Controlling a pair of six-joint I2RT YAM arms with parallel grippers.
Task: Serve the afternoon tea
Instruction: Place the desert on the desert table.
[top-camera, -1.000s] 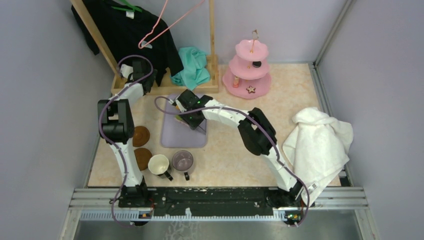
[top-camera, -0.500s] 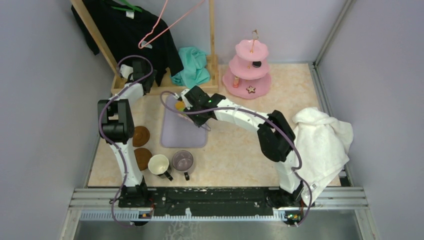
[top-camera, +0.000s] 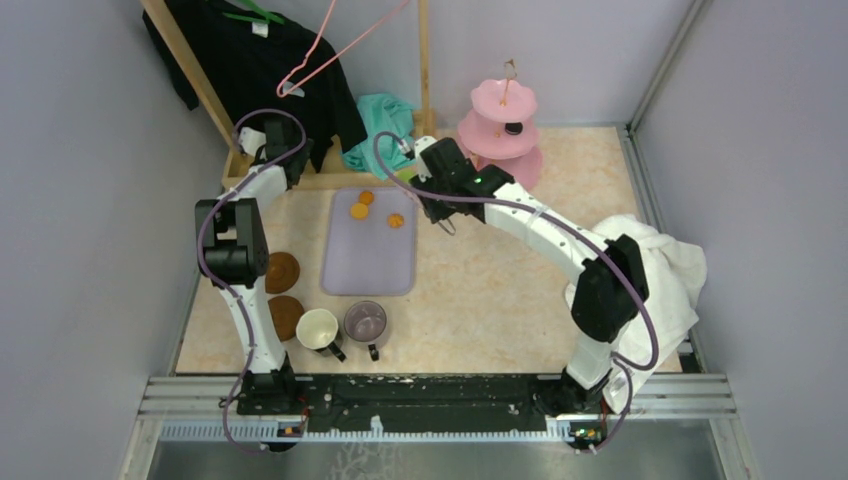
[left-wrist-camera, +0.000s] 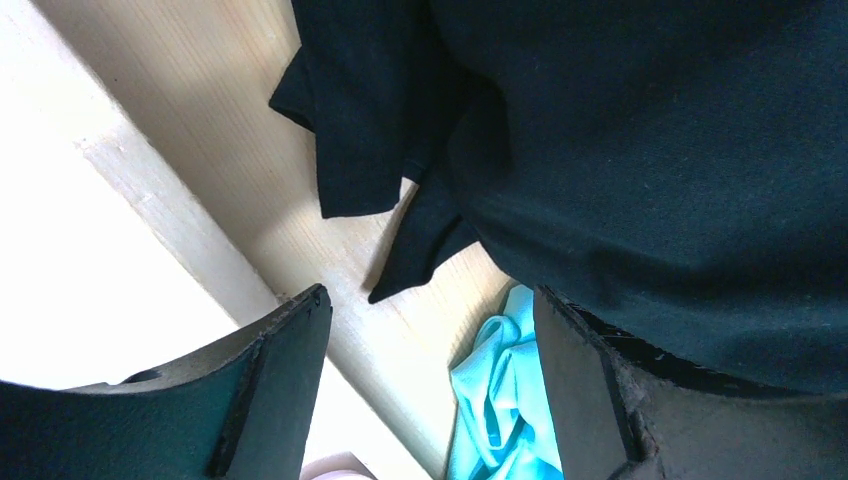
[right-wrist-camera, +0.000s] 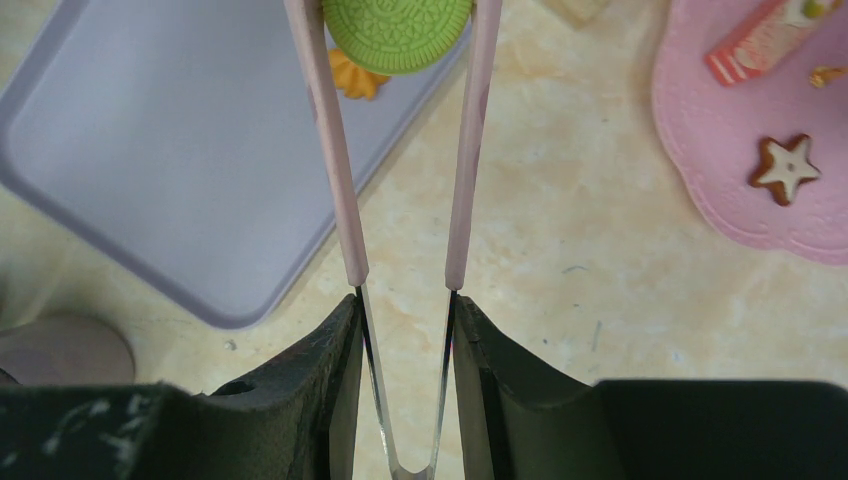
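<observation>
Green cookie (right-wrist-camera: 398, 35) carried in tongs (right-wrist-camera: 336, 180) from tray (top-camera: 368, 270) towards stand (top-camera: 490, 100)

Since a second ago the right end effector (right-wrist-camera: 405, 340) has been swung off the tray to just beside the stand's bottom tier, and three orange sweets (top-camera: 359, 211) are now uncovered on the tray. It is closed narrowly on the tongs, and the green cookie is pinched between their tips above the tray's edge. The left end effector (left-wrist-camera: 430, 390) is unmoved by the black garment (left-wrist-camera: 650, 150), held wide open with nothing in it. The mugs (top-camera: 317, 328) and coasters (top-camera: 282, 272) at the near left of the surface are unchanged and are seen from above. The pinch on the cookie and the star cookie (right-wrist-camera: 787, 168) on the bottom tier are shown only by the right wrist view, the arm hiding both from above
</observation>
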